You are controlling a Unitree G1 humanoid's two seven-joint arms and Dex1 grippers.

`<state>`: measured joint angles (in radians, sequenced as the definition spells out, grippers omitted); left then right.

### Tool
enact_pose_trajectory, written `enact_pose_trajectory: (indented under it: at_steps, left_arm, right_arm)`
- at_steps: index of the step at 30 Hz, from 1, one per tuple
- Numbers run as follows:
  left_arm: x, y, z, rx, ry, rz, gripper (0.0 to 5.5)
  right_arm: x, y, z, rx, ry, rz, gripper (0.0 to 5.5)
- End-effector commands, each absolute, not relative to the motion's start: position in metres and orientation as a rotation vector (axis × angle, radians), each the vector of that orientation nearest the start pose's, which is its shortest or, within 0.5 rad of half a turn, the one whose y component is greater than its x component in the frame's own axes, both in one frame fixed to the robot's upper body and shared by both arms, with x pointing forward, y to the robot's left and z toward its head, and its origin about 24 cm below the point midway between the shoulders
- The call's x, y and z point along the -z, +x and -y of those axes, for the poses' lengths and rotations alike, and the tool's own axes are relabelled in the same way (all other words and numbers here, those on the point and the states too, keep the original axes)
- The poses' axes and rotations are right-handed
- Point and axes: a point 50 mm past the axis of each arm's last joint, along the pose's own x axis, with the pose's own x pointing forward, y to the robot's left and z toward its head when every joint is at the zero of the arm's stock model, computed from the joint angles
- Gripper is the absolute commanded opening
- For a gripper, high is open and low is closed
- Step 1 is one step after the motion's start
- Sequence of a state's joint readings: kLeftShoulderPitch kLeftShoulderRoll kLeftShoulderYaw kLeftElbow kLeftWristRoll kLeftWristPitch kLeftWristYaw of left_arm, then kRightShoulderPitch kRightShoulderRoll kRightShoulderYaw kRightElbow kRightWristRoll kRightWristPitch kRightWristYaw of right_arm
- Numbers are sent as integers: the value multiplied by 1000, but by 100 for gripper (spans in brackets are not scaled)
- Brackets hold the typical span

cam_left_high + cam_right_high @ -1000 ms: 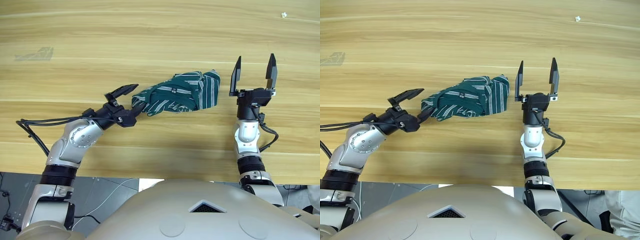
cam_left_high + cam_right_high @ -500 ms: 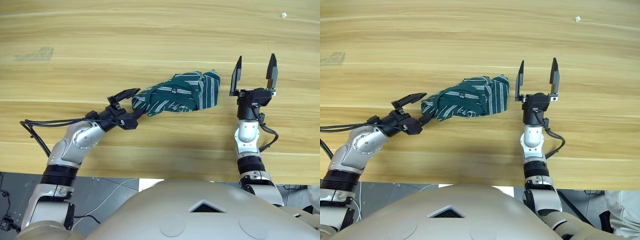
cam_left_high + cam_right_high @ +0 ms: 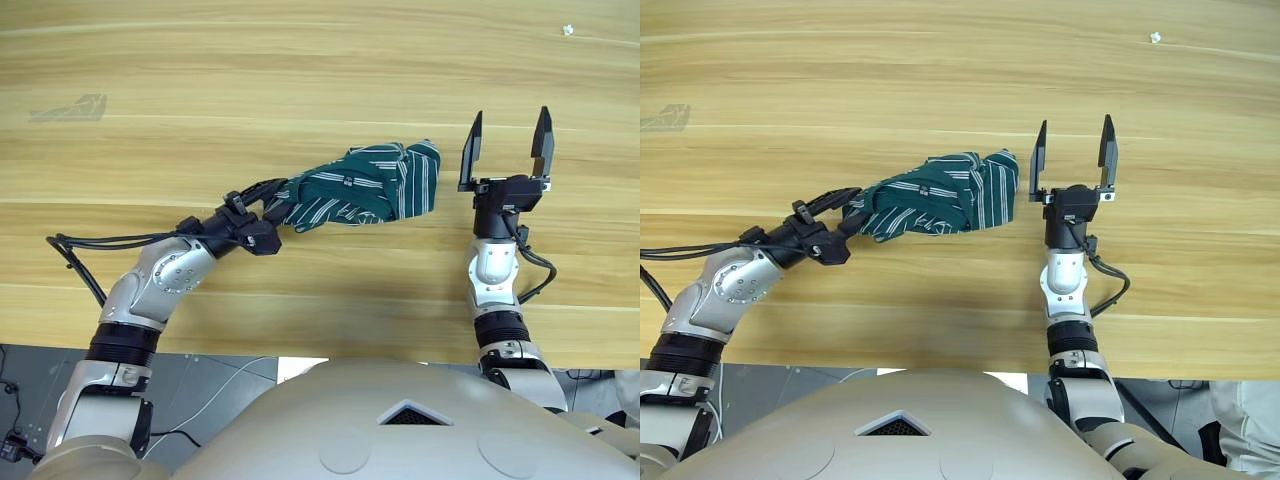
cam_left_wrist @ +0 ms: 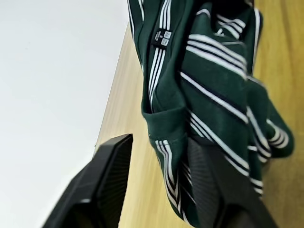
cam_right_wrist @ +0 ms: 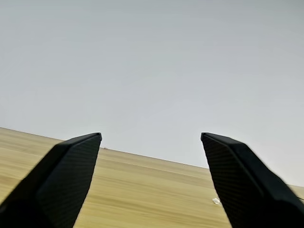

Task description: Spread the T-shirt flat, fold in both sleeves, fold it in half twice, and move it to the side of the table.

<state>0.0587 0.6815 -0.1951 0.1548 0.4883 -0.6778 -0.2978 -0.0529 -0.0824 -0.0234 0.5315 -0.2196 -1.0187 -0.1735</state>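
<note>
Left wrist view: T-shirt (image 4: 209, 95) label (image 4: 162, 36) unreadable; left gripper (image 4: 159, 142) jaws straddle edge, unclosed. Right wrist view: right gripper (image 3: 511, 115) jaws wide.

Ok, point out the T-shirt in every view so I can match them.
Left eye view: T-shirt bunched mid-table, left gripper at its left end.
Right eye view: T-shirt in the same spot, left of centre.
Left wrist view: T-shirt close up, hem between the open fingers.
Right wrist view: right gripper frames table and wall.
Shared landmark: white scrap on the far table.
</note>
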Motion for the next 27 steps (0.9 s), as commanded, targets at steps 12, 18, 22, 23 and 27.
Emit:
enact_pose_trajectory:
  at_steps: [12, 18, 22, 23, 27]
  left_arm:
    - [-35, 213, -198, 838, 1125, 214, 1]
    - [-42, 210, -198, 812, 1114, 232, 1]
    - [-43, 209, -197, 798, 1112, 236, 1]
    - [-46, 209, -196, 791, 1099, 245, 1]
    - [-66, 207, -186, 767, 926, 294, 1]
  right_arm:
    - [-26, 225, 159, -74, -269, 542, 391]
    - [-16, 199, 168, -302, -421, 529, 391]
    - [-7, 172, 161, -623, -561, 559, 391]
    - [-3, 166, 159, -700, -599, 550, 391]
    - [5, 160, 156, -793, -658, 538, 391]
